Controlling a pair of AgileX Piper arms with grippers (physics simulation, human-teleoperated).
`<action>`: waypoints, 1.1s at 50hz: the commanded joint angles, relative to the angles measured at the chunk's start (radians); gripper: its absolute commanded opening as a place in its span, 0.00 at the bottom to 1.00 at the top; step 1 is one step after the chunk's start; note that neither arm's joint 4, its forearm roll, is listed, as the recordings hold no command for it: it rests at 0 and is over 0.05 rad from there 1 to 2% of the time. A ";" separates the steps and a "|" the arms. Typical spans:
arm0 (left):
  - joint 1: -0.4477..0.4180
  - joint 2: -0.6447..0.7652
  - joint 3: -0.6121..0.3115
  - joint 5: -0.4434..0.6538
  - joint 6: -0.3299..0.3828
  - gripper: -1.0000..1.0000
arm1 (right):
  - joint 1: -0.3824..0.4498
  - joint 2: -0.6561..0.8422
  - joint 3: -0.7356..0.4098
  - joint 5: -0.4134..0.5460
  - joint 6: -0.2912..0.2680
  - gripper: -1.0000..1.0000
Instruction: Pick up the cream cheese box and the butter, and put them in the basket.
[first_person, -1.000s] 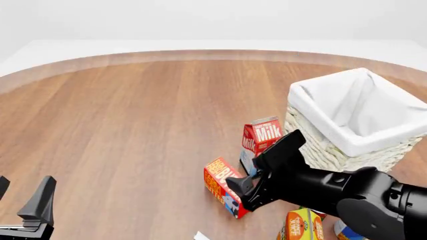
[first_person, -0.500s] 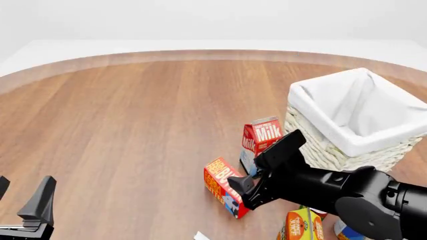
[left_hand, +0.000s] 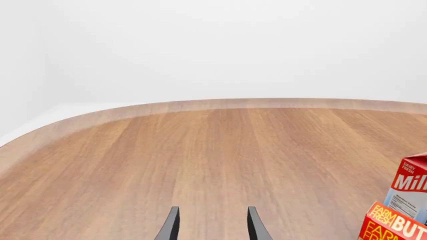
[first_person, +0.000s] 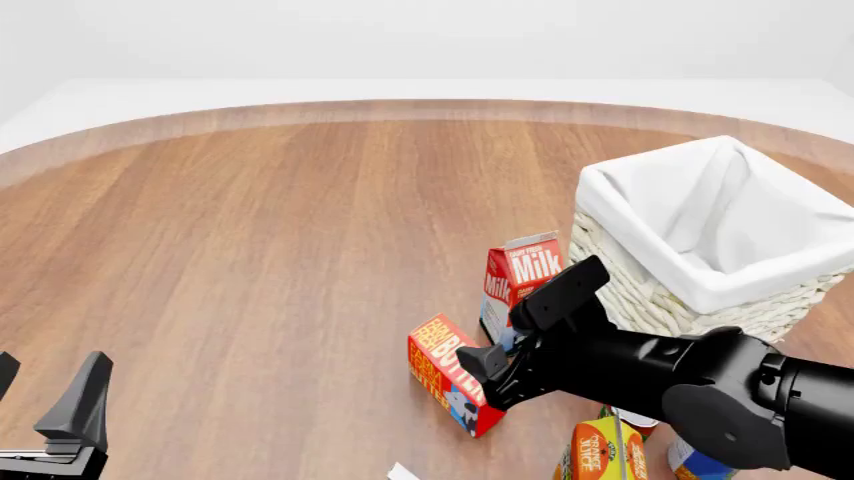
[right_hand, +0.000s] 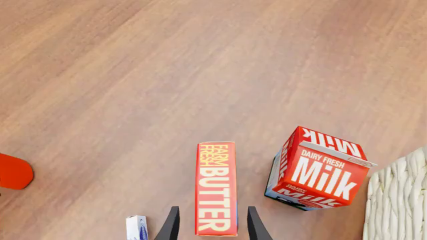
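While the right end effector (right_hand: 208, 227), fingers apart, is still above the butter (right_hand: 216, 187), its arm hides the box's end.

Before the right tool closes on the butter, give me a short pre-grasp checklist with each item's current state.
1. Right tool open: ok.
2. Butter lined up between its fingers in the right wrist view: ok.
3. Fingers low enough to straddle the butter: not yet; they are still above it.
4. Milk carton apart from the butter: ok, a gap shows.
5. Basket open on top, nothing seen inside: ok.
6. Left tool open and away from the boxes: ok.
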 joint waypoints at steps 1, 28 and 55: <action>0.000 0.000 0.000 0.000 0.000 1.00 | -0.002 0.046 0.008 -0.041 0.007 1.00; 0.000 0.000 0.000 0.000 0.000 1.00 | 0.001 0.113 0.005 -0.071 0.018 1.00; 0.000 0.000 0.000 0.000 0.000 1.00 | -0.012 0.127 0.054 -0.120 0.039 1.00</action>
